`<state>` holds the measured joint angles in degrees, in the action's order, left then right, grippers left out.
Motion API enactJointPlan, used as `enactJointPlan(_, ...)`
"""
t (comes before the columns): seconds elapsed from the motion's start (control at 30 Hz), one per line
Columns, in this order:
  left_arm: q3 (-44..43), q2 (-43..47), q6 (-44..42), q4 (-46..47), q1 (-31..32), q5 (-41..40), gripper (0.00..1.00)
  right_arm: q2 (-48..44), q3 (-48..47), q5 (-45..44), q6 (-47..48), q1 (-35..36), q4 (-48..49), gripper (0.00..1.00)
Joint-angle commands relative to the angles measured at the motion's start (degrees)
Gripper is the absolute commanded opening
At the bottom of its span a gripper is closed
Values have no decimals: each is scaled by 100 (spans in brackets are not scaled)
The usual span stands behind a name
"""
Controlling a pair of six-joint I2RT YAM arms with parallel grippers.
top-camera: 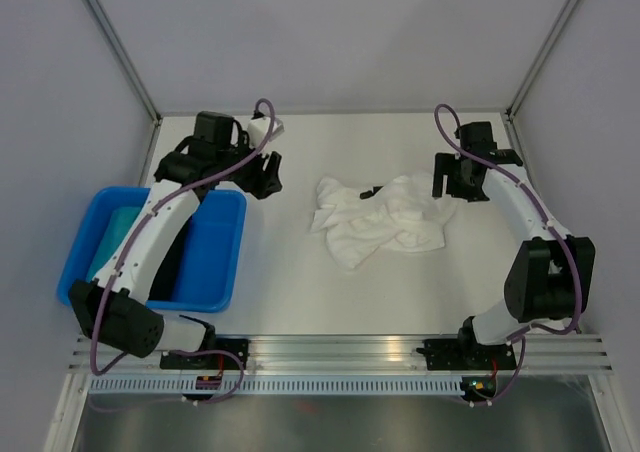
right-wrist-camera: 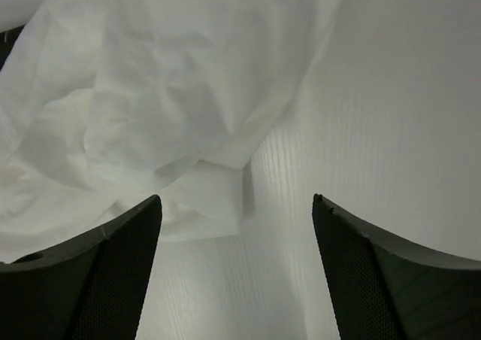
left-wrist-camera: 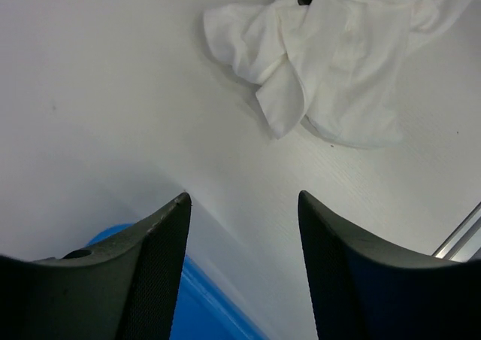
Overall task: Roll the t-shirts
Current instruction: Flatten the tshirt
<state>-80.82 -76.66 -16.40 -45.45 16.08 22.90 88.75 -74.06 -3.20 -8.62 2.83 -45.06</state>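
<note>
Nearest me, on the left, the bin (top-camera: 215, 272) holds a teal cloth (top-camera: 118, 234). Mid-table (top-camera: 300, 292) lies the shirt (top-camera: 385, 222), white, crumpled in a heap and not yet rolled. I'd judge it light, limp and floppy. It will sag and bunch wherever it is pinched, so a hem or shoulder edge on each side looks the place to take hold and spread it flat first. Farther off, the left arm stretches over the bin. The left gripper (left-wrist-camera: 244, 197) is spread with nothing between, aimed at the shirt but apart from it. The right arm folds at the elbow, and the right gripper (right-wrist-camera: 235, 198), jaws wide and empty, hovers at the shirt's right edge.
</note>
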Motion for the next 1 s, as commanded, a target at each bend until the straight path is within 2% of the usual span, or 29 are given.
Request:
enactJointPlan(0.0,-66,-585,243,28,614,-556,64,-463,102,-455,-350,42,628,84)
enactJointPlan(0.03,-75,-848,173,54,729,-610,63,-525,163,-123,-403,33,969,59)
enactJointPlan(0.13,-136,-1315,6,185,1072,-830,67,-395,103,537,-430,51,1201,31)
enactJointPlan(0.27,-364,-2297,-205,432,1468,-1208,74,343,-275,838,-482,86,1280,39)
enactJointPlan(0.3,-391,-2457,-258,432,1660,-1217,75,475,-336,934,-500,112,1306,44)
enactJointPlan(0.43,-391,-2968,-582,511,2127,-1270,76,1309,-784,1278,-561,357,1490,59)
enactJointPlan(0.57,-417,-3355,-540,844,2216,-1926,73,2048,-1329,1261,-649,613,1553,73)
enactJointPlan(0.6,-435,-3468,-505,1010,2207,-2060,64,2198,-1469,1156,-684,666,1553,80)
enactJointPlan(0.67,-374,-3513,-469,1152,2207,-2227,48,2602,-1900,771,-746,675,1465,81)
enactJointPlan(0.73,-339,-3548,-486,1249,2207,-2158,36,2918,-2268,59,-650,684,1308,81)
enactJointPlan(0.77,-321,-3566,-495,1267,2207,-2097,19,3016,-2375,-126,-606,692,1237,81)
enactJointPlan(0.8,-321,-3575,-478,1276,2207,-2087,8,3112,-2463,-319,-545,684,1106,81)
enactJointPlan(0.83,-321,-3618,-469,1276,2207,-2122,3,3296,-2586,-434,-457,692,1026,81)
enactJointPlan(0.97,-365,-3435,-460,1293,2207,-2184,2,3596,-2456,-892,-324,684,858,82)
